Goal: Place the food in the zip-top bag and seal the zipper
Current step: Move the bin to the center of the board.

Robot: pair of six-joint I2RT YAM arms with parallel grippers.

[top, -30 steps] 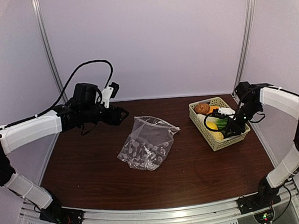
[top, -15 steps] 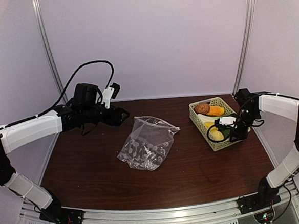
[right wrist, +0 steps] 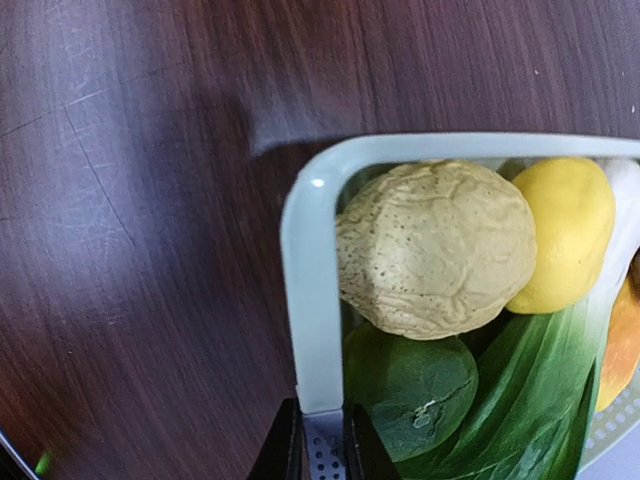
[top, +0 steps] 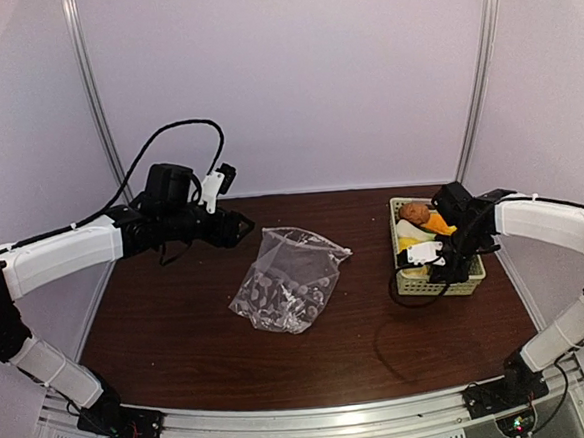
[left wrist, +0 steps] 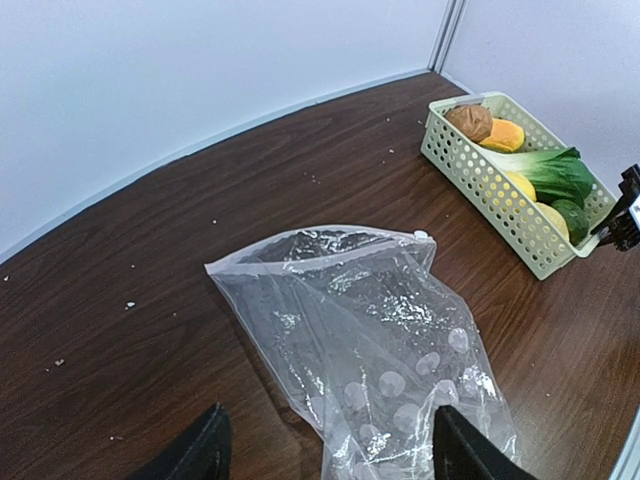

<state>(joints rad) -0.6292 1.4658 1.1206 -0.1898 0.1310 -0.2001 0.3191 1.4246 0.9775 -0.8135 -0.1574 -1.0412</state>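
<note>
While pale walls (top: 292, 79) and metal corner posts (top: 91, 93) enclose the dark, crumb-flecked wood-grain table (top: 179, 327), the zip-top bag (top: 288, 279) lies flat at centre frame with the left gripper (left wrist: 328, 432) spread wide at its upper left. At right, the right gripper (right wrist: 322, 445) clamps the rim of the green basket (right wrist: 310, 300); the food (right wrist: 435, 250) sits inside.

A dark wooden table (top: 179, 327) is carrying the clear zip-top bag (top: 288, 279) mid-surface, and a pale green basket (top: 432, 284) is sitting toward its right
</note>
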